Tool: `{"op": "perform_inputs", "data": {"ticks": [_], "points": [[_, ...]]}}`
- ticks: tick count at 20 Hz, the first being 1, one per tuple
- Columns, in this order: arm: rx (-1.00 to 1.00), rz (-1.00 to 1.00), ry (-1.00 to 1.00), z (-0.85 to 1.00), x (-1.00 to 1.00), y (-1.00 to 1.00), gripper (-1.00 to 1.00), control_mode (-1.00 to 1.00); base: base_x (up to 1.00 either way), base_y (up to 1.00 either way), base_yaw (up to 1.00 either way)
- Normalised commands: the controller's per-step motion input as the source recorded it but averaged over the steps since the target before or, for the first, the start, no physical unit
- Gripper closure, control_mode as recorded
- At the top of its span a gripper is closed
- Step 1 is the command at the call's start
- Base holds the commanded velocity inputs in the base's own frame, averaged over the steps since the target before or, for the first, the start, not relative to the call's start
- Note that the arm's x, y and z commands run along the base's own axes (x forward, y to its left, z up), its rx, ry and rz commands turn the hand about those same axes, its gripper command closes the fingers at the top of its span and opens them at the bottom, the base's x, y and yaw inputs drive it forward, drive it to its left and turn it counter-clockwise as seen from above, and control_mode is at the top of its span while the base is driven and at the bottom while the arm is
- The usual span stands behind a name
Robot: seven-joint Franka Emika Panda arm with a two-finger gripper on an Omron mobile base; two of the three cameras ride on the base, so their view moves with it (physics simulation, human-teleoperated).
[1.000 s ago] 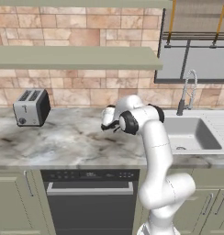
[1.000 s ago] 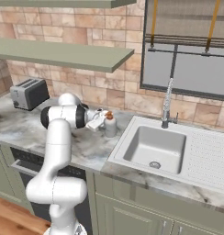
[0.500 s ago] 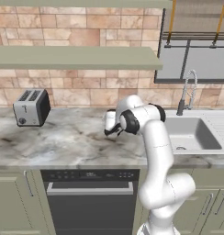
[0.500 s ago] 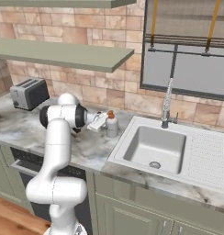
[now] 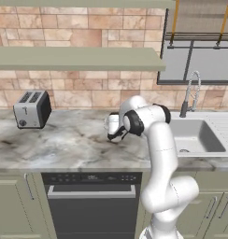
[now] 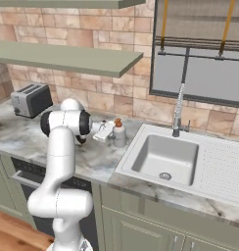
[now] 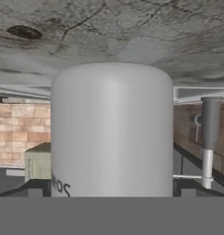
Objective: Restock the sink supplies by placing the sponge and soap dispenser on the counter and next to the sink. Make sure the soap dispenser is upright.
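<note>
The soap dispenser [image 6: 119, 134], a pale bottle with an orange pump top, stands upright on the marble counter [image 6: 23, 130] just left of the sink [image 6: 163, 157]. My gripper [image 6: 107, 131] is level with it on its left side, with the fingers on either side of the bottle and no gap left. In the hand view, which is rolled upside down, the bottle's pale body [image 7: 112, 133] rises close in front. From the left base view my gripper [image 5: 117, 134] hangs low over the counter [image 5: 64, 140], and the hand covers the bottle. The sponge is out of view.
A silver toaster [image 5: 32, 109] [image 6: 31, 99] sits at the counter's far left. The coil-spring faucet [image 5: 190, 93] [image 6: 179, 110] [image 7: 208, 137] stands behind the sink [image 5: 195, 135]. A sage-green shelf [image 5: 78, 58] runs along the brick wall above. A dark dishwasher front [image 5: 92, 205] is below.
My hand has moved a little to the right and toward the front, staying at the soap dispenser. The dispenser has stayed upright but shifted slightly to the right.
</note>
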Motion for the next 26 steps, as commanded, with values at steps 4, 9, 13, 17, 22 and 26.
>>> {"op": "perform_inputs", "data": {"ticks": [4,9,13,17,22,26], "points": [[0.00,0.04,-0.03,0.00,0.03,0.01,-1.00,-1.00,0.00,0.00,0.00],[0.00,0.03,-0.02,0.00,0.20,0.09,-1.00,-1.00,0.00,0.00,0.00],[0.00,0.04,0.00,0.00,0.33,0.08,-1.00,-1.00,0.00,0.00,0.00],[0.00,0.03,0.00,0.00,0.32,0.10,-1.00,-1.00,0.00,0.00,0.00],[-0.02,0.03,0.05,-0.10,0.05,0.02,-1.00,-1.00,0.00,0.00,0.00],[-0.01,0.04,0.07,-0.30,-0.29,-0.02,-1.00,-1.00,0.00,0.00,0.00]]}}
